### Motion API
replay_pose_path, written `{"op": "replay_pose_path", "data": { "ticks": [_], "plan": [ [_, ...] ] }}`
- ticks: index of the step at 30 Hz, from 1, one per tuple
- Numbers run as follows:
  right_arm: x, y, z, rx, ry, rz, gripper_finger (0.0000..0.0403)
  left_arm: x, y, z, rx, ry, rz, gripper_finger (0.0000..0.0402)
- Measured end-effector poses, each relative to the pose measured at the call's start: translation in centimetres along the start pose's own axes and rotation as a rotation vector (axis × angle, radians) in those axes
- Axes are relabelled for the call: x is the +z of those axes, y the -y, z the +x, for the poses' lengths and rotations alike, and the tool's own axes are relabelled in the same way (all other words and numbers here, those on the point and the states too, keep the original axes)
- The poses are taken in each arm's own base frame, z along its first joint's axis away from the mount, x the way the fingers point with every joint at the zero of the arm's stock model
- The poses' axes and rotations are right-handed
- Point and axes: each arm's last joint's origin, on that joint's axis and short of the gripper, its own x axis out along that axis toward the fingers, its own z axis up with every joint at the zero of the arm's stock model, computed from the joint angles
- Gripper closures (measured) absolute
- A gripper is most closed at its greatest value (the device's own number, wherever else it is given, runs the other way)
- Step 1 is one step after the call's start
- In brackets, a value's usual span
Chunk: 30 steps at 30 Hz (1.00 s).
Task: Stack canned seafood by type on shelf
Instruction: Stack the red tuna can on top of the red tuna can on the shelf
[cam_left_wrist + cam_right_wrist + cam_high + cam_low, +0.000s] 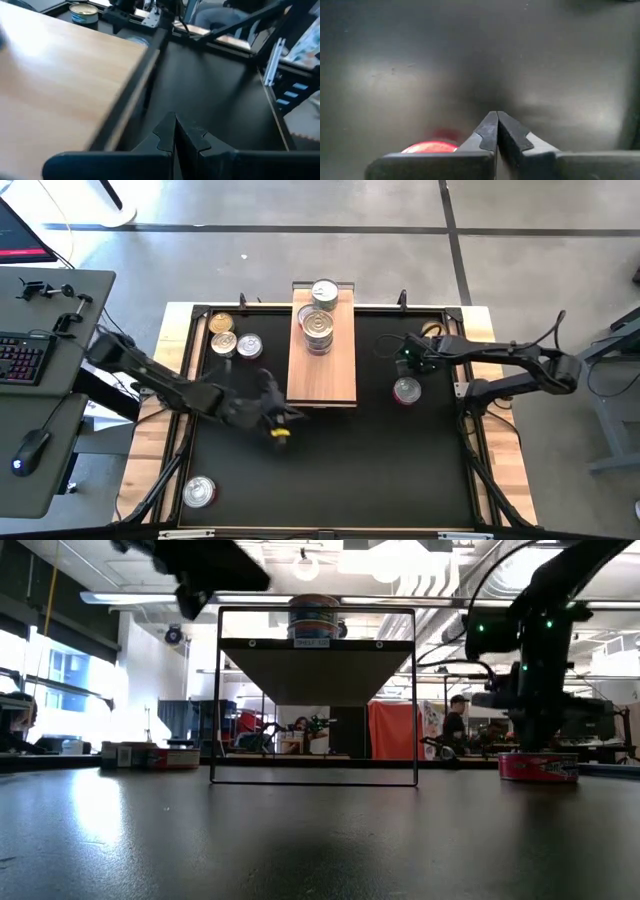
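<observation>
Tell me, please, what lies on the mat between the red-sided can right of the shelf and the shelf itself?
Nothing: in the high view, only bare black mat separates the red-sided can from the shelf.

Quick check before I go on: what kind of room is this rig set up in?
Most likely a robotics lab or open workshop. The low view shows a big hall with exposed ceiling ducts and lights and a person among benches behind the mat; the high view shows a concrete floor and a desk with a keyboard beside the table.

No text on the tins (318, 330) or elsewhere is legible.
</observation>
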Motion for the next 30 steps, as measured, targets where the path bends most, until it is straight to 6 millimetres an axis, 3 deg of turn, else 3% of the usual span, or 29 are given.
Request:
{"op": "replay_pose_path", "data": {
  "ticks": [4,8,14,20,25,30],
  "plan": [
    [-0.3,0.3,0.9,0.038,-0.037,-0.077,0.0403,0.5,2.9,3.0,0.012,-0.040,0.034,0.0401],
    [-1.8,0.5,1.6,0.052,-0.103,-0.179,0.0403,0.8,5.4,5.7,0.048,-0.096,0.075,0.0402],
    [-4.3,-0.8,1.4,0.049,-0.070,-0.259,0.0403,0.0,8.2,7.2,0.081,-0.233,0.148,0.0401],
    [-6.4,-2.7,0.1,0.140,-0.114,-0.218,0.0403,-0.8,8.8,4.9,0.123,-0.319,0.226,0.0402],
    [-8.0,-3.8,-0.4,0.203,-0.114,-0.139,0.0403,-1.4,8.3,1.9,0.213,-0.348,0.331,0.0402],
    [-9.7,-4.1,-0.8,0.210,-0.125,-0.061,0.0403,-2.3,8.6,-1.8,0.193,-0.293,0.306,0.0402]
  ]
}}
